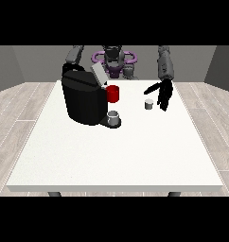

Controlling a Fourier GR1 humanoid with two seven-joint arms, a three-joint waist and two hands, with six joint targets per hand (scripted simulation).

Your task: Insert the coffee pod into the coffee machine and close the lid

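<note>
Coffee pod (148,104) sits untouched on the surface (135,151) beside the open-fingered robot hand (163,94) at the view's right, which should descend squarely before closing around it.

The hand at the view's right (163,94) hangs down from its arm, fingers straight.

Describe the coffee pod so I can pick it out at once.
Start at the black coffee machine on the white table. Right of it, beside the hand at the view's right, stands the coffee pod, alone on bare tabletop, unlike the similar grey cup under the machine.
</note>
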